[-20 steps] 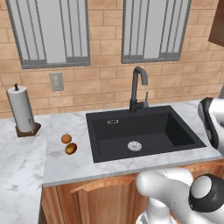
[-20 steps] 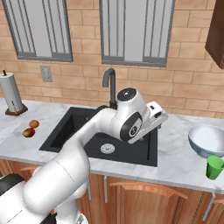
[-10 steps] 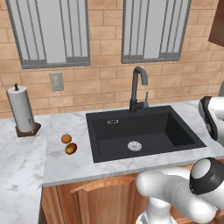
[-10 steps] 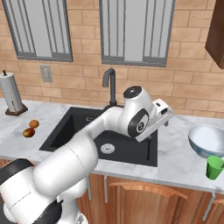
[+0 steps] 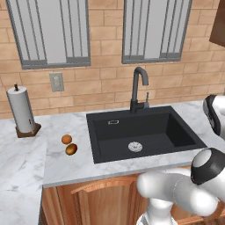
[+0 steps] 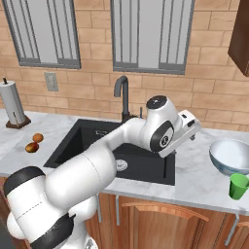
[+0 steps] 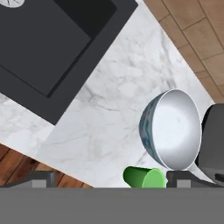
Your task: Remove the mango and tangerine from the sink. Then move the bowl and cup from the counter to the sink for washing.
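1. Left of the sink [image 5: 145, 134], on the counter [image 5: 39, 162], the tangerine [image 5: 66, 139] and mango [image 5: 71, 149] lie side by side, already out of the basin.
2. Over the sink's right rim, the gripper [image 6: 190, 130] hangs with jaws wide apart and nothing held, likely heading for the dishes.
3. Right of the sink, the bowl [image 6: 232, 156] and green cup [image 6: 238, 186] stand close together, not yet moved.
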Motion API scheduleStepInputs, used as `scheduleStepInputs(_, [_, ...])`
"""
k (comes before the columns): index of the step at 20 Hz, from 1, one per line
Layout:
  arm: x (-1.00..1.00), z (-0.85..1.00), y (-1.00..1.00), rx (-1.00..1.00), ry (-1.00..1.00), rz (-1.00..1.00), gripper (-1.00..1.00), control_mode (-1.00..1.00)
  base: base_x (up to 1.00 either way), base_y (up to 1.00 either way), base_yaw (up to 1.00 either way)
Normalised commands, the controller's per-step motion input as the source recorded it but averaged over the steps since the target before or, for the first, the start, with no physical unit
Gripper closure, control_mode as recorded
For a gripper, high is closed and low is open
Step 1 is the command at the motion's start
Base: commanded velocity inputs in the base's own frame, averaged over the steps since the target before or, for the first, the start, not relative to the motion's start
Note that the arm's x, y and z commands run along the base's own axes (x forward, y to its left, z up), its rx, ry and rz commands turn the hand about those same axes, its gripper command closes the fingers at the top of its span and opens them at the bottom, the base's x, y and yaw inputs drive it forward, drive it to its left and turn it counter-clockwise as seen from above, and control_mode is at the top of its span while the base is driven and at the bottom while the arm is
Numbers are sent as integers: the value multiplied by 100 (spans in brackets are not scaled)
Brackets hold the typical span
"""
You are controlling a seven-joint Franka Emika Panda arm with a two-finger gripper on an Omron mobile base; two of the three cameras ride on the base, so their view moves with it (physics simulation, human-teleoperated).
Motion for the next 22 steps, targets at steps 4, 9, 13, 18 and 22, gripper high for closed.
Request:
scheduleStepInputs(4, [12, -7, -17, 0, 0, 0, -100, -100, 0, 0, 0])
scheduleStepInputs(9, [15, -9, -15, 0, 0, 0, -100, -100, 0, 0, 0])
scheduleStepInputs(13, [12, -10, -15, 0, 0, 0, -100, -100, 0, 0, 0])
scheduleStepInputs(18, [8, -9, -18, 0, 0, 0, -100, -100, 0, 0, 0])
scheduleStepInputs(22, [8, -8, -15, 0, 0, 0, -100, -100, 0, 0, 0])
